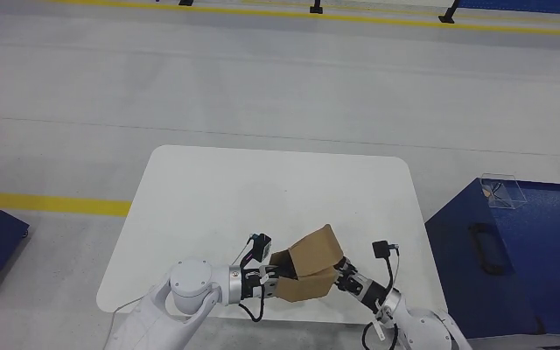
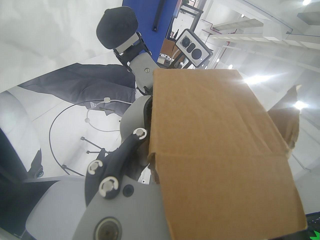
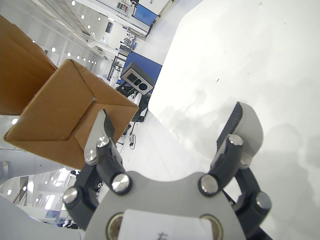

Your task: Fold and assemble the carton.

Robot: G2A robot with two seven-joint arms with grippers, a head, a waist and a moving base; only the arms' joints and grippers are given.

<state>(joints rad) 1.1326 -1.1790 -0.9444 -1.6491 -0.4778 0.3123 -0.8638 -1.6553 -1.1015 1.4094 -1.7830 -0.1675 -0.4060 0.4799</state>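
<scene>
Gripping one end of the brown carton [image 1: 311, 262], the left gripper [image 1: 269, 282] holds it tilted over the white table's [image 1: 262, 184] near edge. The right gripper [image 3: 172, 111] stands spread wide at the opposite end, one finger [image 3: 100, 128] touching a flap. Bare tabletop lies beyond both, with a blue cabinet [image 1: 499, 262] well off the right gripper's outer side.

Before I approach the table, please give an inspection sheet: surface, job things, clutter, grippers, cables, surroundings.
surface: white table, rounded corners.
job's things: brown carton, partly folded, between both grippers near the robot-side edge.
clutter: nothing seen.
grippers: right gripper open, one finger at a carton flap; left gripper at the carton's other side, hold unclear.
cables: thin black loop near the left wrist, apart from the carton.
surroundings: blue cabinet beside the table; yellow floor line.
</scene>
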